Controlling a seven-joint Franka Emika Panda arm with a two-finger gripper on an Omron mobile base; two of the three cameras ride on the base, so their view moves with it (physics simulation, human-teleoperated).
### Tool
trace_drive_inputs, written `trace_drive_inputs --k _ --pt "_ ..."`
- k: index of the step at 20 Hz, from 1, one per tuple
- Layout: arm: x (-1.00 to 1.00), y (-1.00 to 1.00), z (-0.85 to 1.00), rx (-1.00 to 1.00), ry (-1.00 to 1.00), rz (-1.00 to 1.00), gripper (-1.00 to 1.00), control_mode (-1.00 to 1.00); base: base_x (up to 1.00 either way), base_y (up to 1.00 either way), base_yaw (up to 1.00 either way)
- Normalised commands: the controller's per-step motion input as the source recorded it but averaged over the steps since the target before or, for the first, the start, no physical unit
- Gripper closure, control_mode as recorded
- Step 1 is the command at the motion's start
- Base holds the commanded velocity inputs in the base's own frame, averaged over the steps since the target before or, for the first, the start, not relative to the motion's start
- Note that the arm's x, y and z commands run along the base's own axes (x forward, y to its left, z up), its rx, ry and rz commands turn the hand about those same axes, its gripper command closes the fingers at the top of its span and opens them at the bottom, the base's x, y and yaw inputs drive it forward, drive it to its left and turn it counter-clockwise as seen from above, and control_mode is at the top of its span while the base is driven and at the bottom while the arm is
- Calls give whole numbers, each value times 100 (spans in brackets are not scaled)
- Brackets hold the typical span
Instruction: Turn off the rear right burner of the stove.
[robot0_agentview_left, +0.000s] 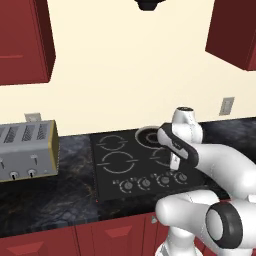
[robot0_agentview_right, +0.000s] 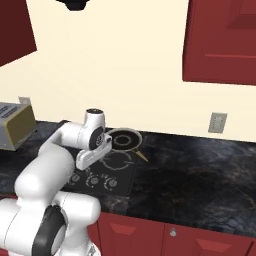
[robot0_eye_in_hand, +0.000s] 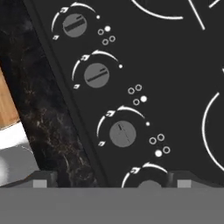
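The stove (robot0_agentview_left: 103, 186) is a flat black glass cooktop set in a dark marble counter, with a row of small grey knobs (robot0_agentview_left: 145, 183) along its front. The rear right burner (robot0_agentview_left: 148, 135) (robot0_agentview_right: 123, 139) holds a dark pan with a pale grey rim and a yellowish handle. My gripper (robot0_eye_in_hand: 113, 181) hangs open just above the knob row, fingertips (robot0_eye_in_hand: 42, 180) wide apart. A knob (robot0_eye_in_hand: 148, 183) lies between them, cut off at the bottom edge. Beyond it the nearest full knob (robot0_eye_in_hand: 122, 134) has its line turned differently from the two farther knobs (robot0_eye_in_hand: 96, 75). My arm covers the stove's right side.
A silver-and-yellow toaster (robot0_agentview_left: 27, 152) (robot0_agentview_right: 15, 125) stands on the counter left of the stove. Red cabinets (robot0_agentview_left: 22, 40) hang above on both sides, and a wall outlet (robot0_agentview_right: 217, 122) sits to the right. Bare dark counter (robot0_agentview_right: 200, 175) stretches right of the stove.
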Motion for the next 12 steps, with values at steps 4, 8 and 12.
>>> trace_drive_inputs --k 4,8,12 --pt "19 -11 -27 20 0 28 -100 -100 0 0 0" --pt "5 0 -29 8 0 31 -100 -100 0 0 0" --pt "0 0 -33 5 0 30 -100 -100 0 0 0"
